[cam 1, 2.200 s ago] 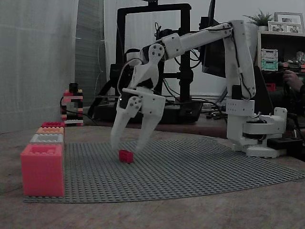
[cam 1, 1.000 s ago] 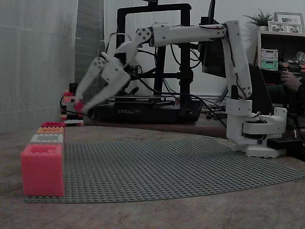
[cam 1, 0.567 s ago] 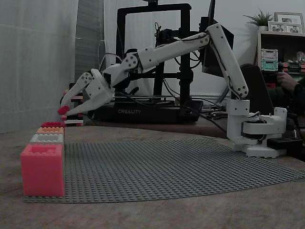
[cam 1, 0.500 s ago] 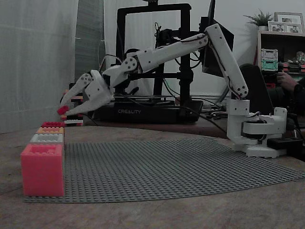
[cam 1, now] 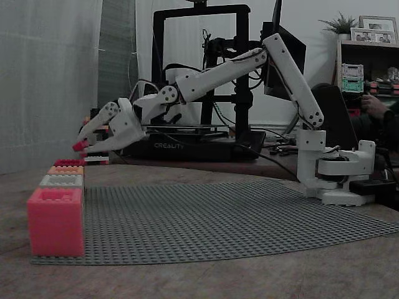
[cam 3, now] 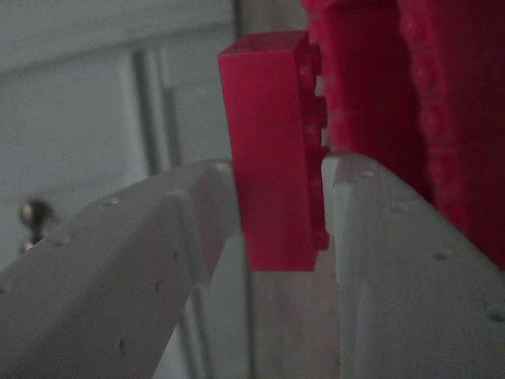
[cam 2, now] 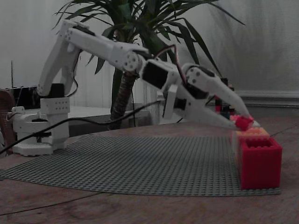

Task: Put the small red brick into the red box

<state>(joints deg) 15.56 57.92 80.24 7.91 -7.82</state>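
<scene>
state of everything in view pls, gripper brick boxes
gripper: shut on the small red brick, up off the table
small red brick: clamped between the fingers, in the air by the row of boxes, in no box yet
red box: upright, top open, at the edge of the baseplate
orange box: upright beside the red box
baseplate: lying flat

seemingly opposite low side views; wrist close-up
</scene>
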